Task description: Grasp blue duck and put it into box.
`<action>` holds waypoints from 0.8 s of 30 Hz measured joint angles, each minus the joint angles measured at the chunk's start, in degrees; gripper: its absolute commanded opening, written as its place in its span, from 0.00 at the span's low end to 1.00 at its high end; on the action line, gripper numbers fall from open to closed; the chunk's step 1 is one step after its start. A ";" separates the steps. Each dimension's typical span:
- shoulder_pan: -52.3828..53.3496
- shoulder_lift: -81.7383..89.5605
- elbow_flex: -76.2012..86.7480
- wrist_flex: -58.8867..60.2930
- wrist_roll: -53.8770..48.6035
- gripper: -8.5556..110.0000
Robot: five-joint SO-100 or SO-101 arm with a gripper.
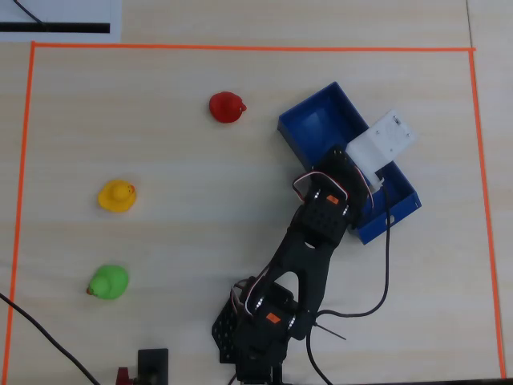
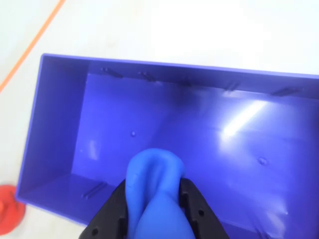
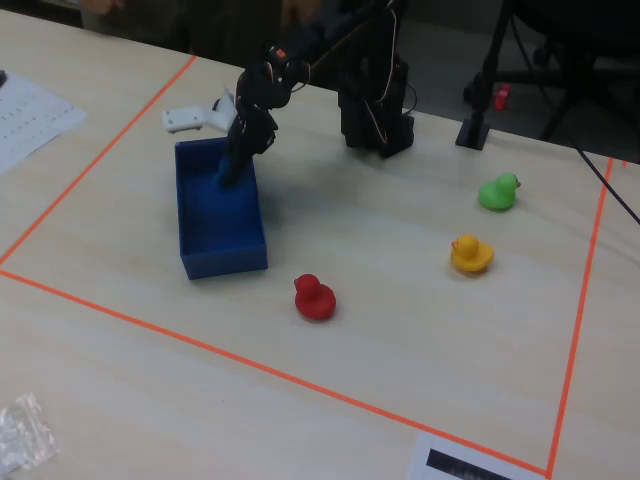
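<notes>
In the wrist view my gripper [image 2: 152, 188] is shut on the blue duck [image 2: 153, 194], which is squeezed between the two black fingers [image 2: 112, 209] and held above the near wall of the dark-blue box [image 2: 199, 129]. In the overhead view the box [image 1: 317, 120] lies right of centre; my arm and its white camera mount [image 1: 383, 143] cover the box's middle, hiding the gripper and the duck. In the fixed view the gripper [image 3: 232, 172] hangs over the far end of the box [image 3: 225, 262]; the duck is hard to make out there.
A red duck [image 1: 227, 107], a yellow duck [image 1: 117, 196] and a green duck [image 1: 108, 281] stand on the table left of the box. The red duck also shows at the wrist view's lower left [image 2: 9, 209]. Orange tape [image 1: 240, 48] frames the work area. A black cable [image 1: 385, 265] trails beside the arm.
</notes>
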State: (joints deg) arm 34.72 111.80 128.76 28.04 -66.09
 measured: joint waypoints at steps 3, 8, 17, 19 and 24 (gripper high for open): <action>-0.18 -2.02 0.00 -3.78 0.00 0.35; 0.09 -1.93 0.00 -4.75 0.00 0.37; -7.12 21.09 4.39 10.46 2.99 0.07; -11.60 27.60 7.12 16.79 3.60 0.07; -25.22 45.35 18.63 28.65 3.52 0.07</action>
State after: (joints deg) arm 9.49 157.15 147.39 56.69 -62.58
